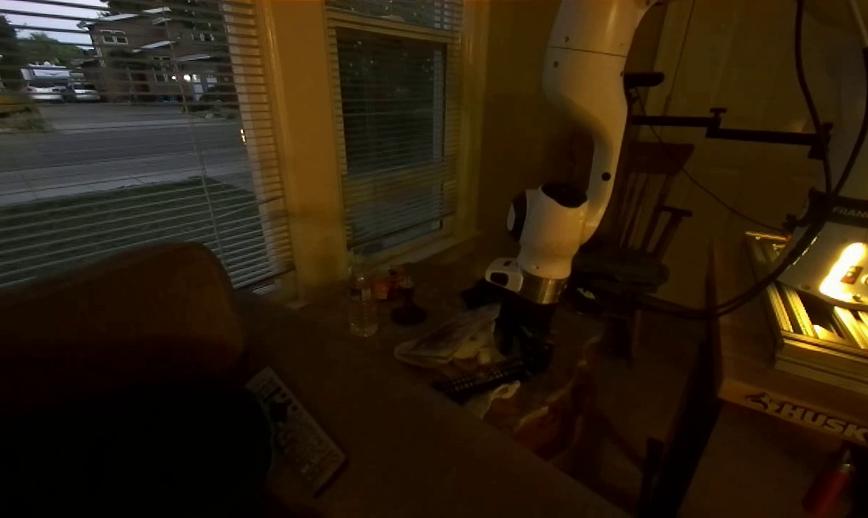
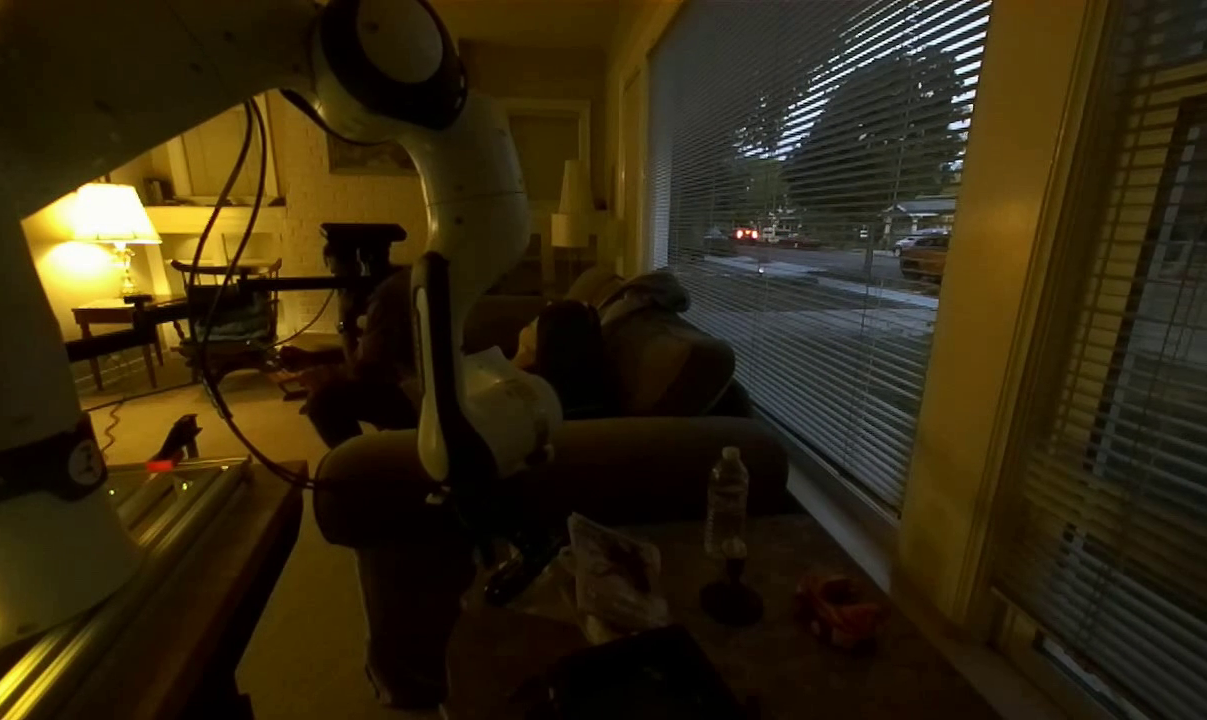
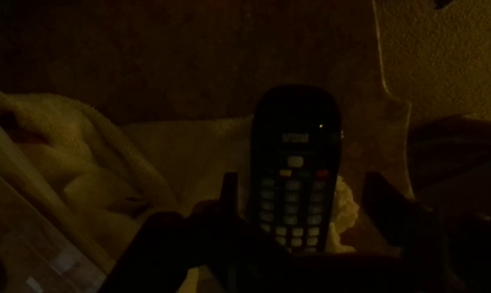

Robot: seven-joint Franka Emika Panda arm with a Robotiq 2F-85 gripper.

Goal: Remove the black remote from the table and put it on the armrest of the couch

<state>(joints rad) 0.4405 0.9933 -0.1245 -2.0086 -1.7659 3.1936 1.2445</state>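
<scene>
The black remote [image 3: 296,122] lies on the cluttered table [image 3: 180,57], its pale buttons facing up in the wrist view. My gripper [image 3: 300,177] stands open around it, one finger on either side. A gap shows between the remote and each finger; the lower end is hidden behind the dark gripper body. In an exterior view the remote [image 1: 477,381] pokes out from below the gripper. The couch's broad brown armrest [image 1: 419,439] runs just in front of the table. In an exterior view, the armrest [image 2: 653,460] of the couch [image 2: 678,365] lies beyond the table.
A cream cloth [image 3: 103,162] and a pale crumpled piece [image 3: 345,207] lie beside the remote. A water bottle [image 2: 728,500], a dark round-based object [image 2: 731,600] and an orange item [image 2: 838,610] stand near the window. A pale patterned rectangle [image 1: 297,432] leans by the couch seat.
</scene>
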